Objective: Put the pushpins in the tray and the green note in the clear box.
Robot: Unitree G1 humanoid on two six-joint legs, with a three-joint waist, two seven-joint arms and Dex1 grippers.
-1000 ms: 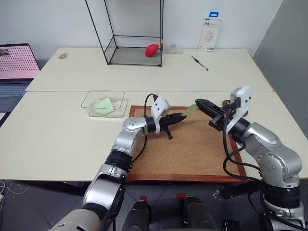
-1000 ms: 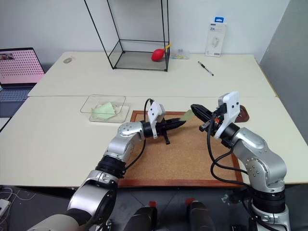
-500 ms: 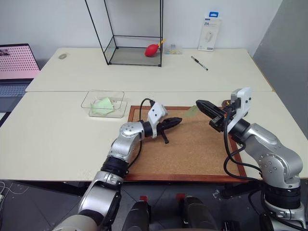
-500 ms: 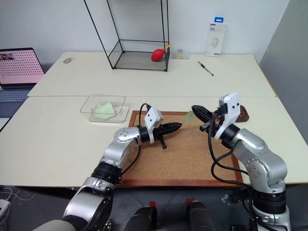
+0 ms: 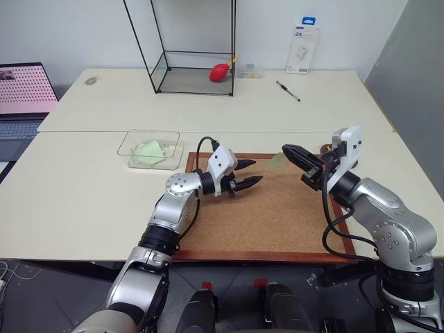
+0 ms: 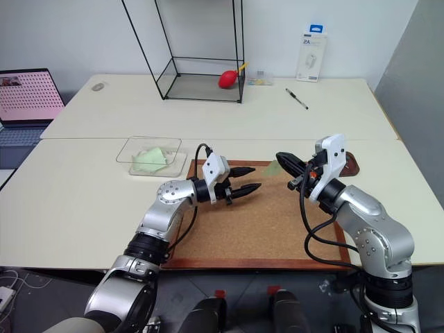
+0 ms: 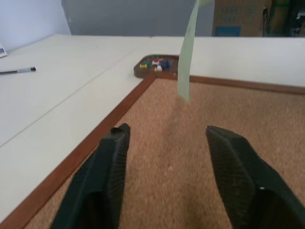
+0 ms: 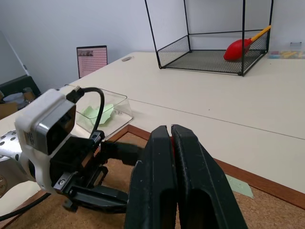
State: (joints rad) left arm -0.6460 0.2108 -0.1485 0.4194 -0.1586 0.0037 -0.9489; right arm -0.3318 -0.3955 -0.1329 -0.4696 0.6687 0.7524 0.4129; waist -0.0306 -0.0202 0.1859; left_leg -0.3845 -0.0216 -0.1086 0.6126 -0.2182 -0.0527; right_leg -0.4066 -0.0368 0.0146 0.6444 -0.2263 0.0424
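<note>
Surface: corkboard [image 5: 277, 215] | L gripper [image 5: 248, 172] fingers apart, nothing held | R gripper [image 5: 286, 148] fingers together, green note [image 7: 187, 57] seen clamped at tips

Tray [image 5: 326, 148] mostly hidden (behind right end effector [image 5: 288, 150]).

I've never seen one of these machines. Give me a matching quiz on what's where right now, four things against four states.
Things:
1. left claw
2. right claw
3. pushpins
4. crumpled green sheet

States:
A. lying in the clear box
B. open and empty, above the corkboard
C. sitting in the brown tray
D. shut on the green note, which hangs from it

Pairs: 1-B, 2-D, 3-C, 4-A
</note>
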